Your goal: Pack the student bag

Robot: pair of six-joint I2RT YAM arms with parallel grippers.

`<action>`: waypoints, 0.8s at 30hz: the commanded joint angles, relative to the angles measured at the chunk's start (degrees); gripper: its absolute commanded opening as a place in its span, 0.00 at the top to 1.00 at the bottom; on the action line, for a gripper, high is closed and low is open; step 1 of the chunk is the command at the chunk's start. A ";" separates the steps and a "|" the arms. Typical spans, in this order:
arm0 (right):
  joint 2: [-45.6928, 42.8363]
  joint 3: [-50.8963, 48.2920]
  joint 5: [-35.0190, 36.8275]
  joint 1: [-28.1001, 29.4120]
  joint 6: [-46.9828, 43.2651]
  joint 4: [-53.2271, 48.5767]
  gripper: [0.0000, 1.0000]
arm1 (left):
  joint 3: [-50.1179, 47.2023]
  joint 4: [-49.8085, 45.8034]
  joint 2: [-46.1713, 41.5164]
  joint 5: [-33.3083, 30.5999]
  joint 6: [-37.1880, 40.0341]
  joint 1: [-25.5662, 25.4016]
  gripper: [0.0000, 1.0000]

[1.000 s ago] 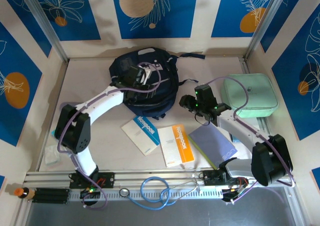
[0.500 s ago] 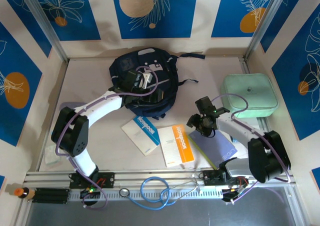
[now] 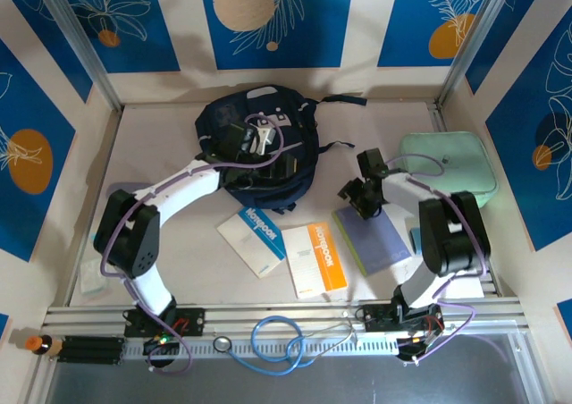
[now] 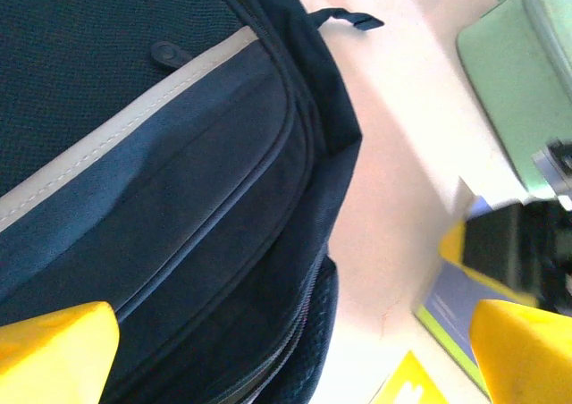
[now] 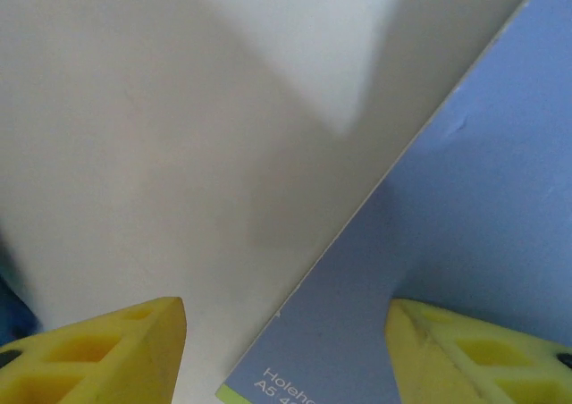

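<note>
Student bag [image 3: 214, 125], white-blue notebook [image 3: 255, 241] alongside

White arm links [image 3: 183, 185], black joints [image 3: 134, 239], seemingly lilac cables [image 3: 102, 248], yellow ribbed fingers [image 5: 98, 350].

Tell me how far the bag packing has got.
Done: nothing visibly; three notebooks lie on the table outside the student bag. In hand: the open left gripper hovers over the bag; the open right gripper straddles the lilac notebook's edge, ungripped. Left: that, the orange notebook and the blue-white notebook.
</note>
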 commanded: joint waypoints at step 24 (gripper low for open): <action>-2.56 2.36 0.05 -11.61 -15.71 -5.57 0.41 | 18.52 -0.27 21.24 4.21 -29.28 -16.68 0.17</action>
